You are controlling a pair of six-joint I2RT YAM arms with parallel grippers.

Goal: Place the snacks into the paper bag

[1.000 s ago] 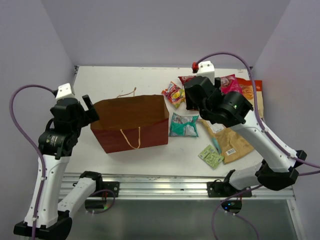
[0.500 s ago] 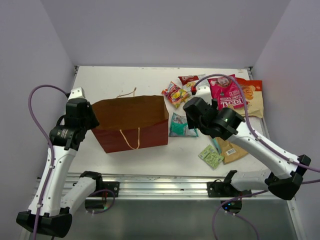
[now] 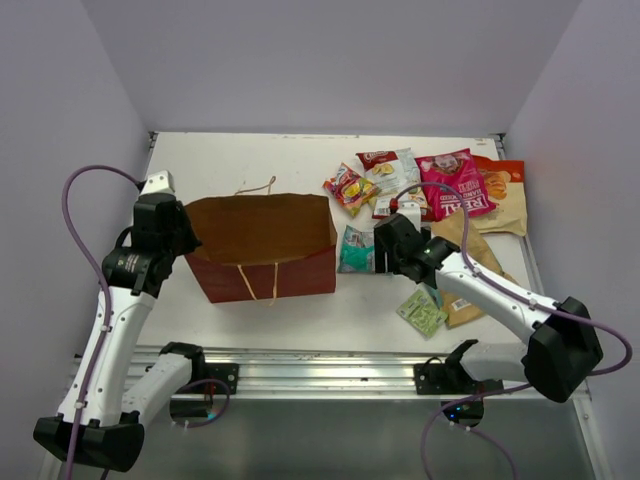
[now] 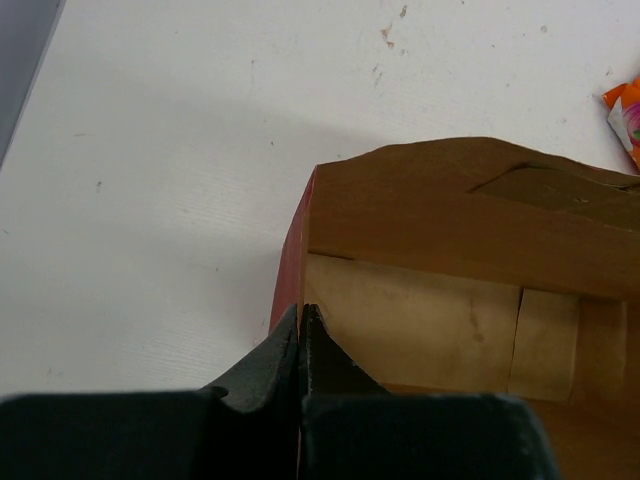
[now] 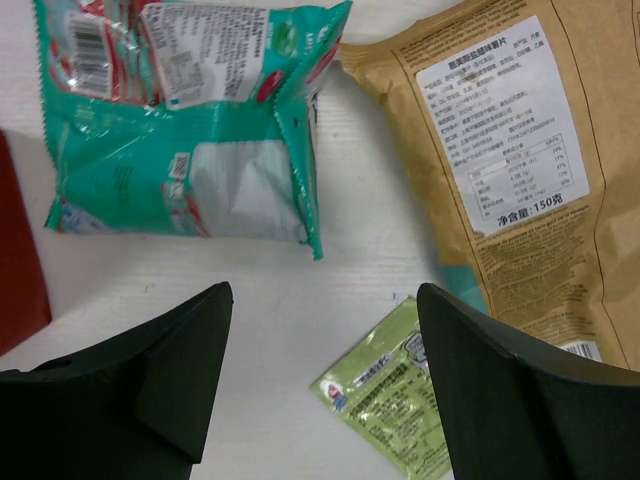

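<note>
**Left gripper pinches bag rim, right gripper spread over table by teal packet**

The paper bag [image 3: 310, 272] stands upright on the left-centre of the table [image 3: 250, 160], mouth up and open, tan inside showing. One cord handle hangs down its front wall, another sits at the back rim.

The left gripper [image 4: 300, 318] has its fingers pressed together on the rim of the bag's left end wall, at the near corner. The wall edge is clamped between the tips.

The right gripper [image 5: 325, 295] has its fingers spread wide and grips nothing. It hangs over bare table, with the teal packet [image 5: 190, 150] just ahead of it. The green sachet [image 5: 385, 395] lies near its right finger, and the tan pouch [image 5: 520, 170] is off to the right. One corner of the teal packet touches or overlaps the tan pouch edge; I cannot tell which.

The teal packet lies flat just beside the bag's right end. The other snacks are all outside the bag on the right half of the table:
- The yellow-red packet [image 3: 347, 187] is near the bag's far right corner.
- The large red-and-white packet [image 3: 377, 158] is to the right of the yellow-red one.
- The pink packet [image 3: 457, 185] overlaps the orange packet [image 3: 507, 195] at the far right.
</note>
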